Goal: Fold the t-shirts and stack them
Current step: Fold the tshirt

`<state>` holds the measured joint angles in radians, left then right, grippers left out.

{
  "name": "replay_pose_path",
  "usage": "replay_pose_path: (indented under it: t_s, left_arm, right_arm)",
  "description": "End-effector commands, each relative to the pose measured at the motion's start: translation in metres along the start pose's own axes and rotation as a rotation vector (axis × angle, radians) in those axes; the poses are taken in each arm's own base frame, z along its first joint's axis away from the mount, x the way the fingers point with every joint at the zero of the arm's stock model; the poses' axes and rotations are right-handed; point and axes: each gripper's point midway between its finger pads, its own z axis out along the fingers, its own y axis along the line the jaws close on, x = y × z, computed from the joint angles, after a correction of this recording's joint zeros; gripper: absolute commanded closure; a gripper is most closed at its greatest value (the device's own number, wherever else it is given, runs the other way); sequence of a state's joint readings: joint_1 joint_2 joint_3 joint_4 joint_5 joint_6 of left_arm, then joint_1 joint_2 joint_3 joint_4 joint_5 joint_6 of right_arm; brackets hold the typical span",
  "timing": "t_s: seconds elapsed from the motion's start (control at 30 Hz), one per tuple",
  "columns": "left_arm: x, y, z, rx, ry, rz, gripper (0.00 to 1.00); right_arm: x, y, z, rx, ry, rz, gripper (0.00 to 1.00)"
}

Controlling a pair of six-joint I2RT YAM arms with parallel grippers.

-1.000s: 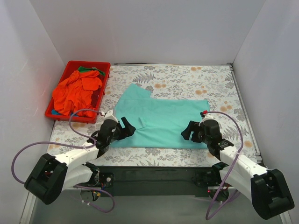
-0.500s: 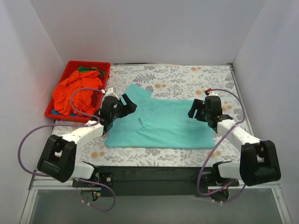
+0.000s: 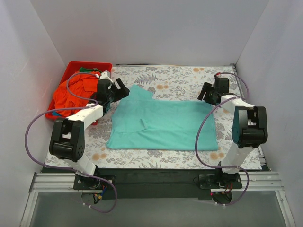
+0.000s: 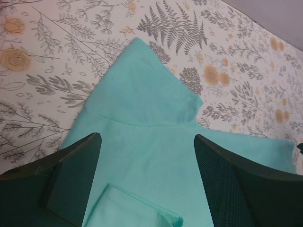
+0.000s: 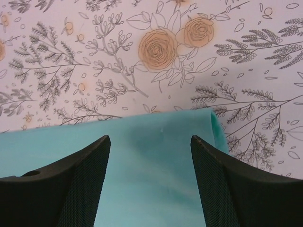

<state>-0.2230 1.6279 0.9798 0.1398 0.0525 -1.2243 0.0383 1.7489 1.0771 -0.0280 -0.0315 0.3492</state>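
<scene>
Teal t-shirt [image 3: 163, 124] flat, long axis left-right; sleeve [image 3: 140, 93] points back-left, probably.

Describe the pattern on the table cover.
The table cover has grey ferns and orange roses on white; clearest in the right wrist view.

A red plastic bin [image 3: 87, 64] sits at the far left corner of a counter [image 3: 180, 80] covered in a grey fern and orange rose print, enclosed by plain white walls [image 3: 151, 28].
</scene>
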Motion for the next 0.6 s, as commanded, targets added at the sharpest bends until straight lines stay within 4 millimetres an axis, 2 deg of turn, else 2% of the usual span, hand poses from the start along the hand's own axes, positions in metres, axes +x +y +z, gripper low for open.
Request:
replay_pose_path:
  t_s: [0.0, 0.07, 0.1, 0.13, 0.27, 0.43, 0.47, 0.57]
  left_arm:
    - [-0.017, 0.007, -0.01, -0.027, -0.039, 0.065, 0.22]
    - [-0.018, 0.013, -0.015, -0.041, -0.051, 0.071, 0.22]
    - [-0.017, 0.014, -0.017, -0.043, -0.052, 0.077, 0.22]
    - [-0.019, 0.014, -0.02, -0.04, -0.06, 0.074, 0.22]
    - [-0.014, 0.018, -0.022, -0.045, -0.054, 0.074, 0.22]
    - [-0.004, 0.025, -0.021, -0.065, -0.021, 0.077, 0.22]
    - [-0.006, 0.031, -0.02, -0.099, -0.036, 0.077, 0.22]
    - [-0.006, 0.031, -0.021, -0.1, -0.034, 0.078, 0.22]
  right_arm:
    - [-0.018, -0.007, 0.011, 0.001, -0.018, -0.005, 0.25]
    - [-0.023, -0.011, 0.014, 0.026, -0.031, -0.011, 0.27]
    - [-0.025, -0.025, 0.017, 0.051, -0.027, 0.006, 0.27]
    - [-0.031, -0.028, 0.018, 0.054, -0.033, 0.009, 0.27]
    - [-0.024, -0.037, 0.029, 0.058, 0.003, 0.014, 0.29]
    - [-0.014, -0.041, 0.035, 0.051, 0.03, 0.02, 0.32]
    - [-0.013, -0.04, 0.036, 0.043, 0.035, 0.022, 0.35]
    - [-0.014, -0.039, 0.038, 0.034, 0.038, 0.022, 0.4]
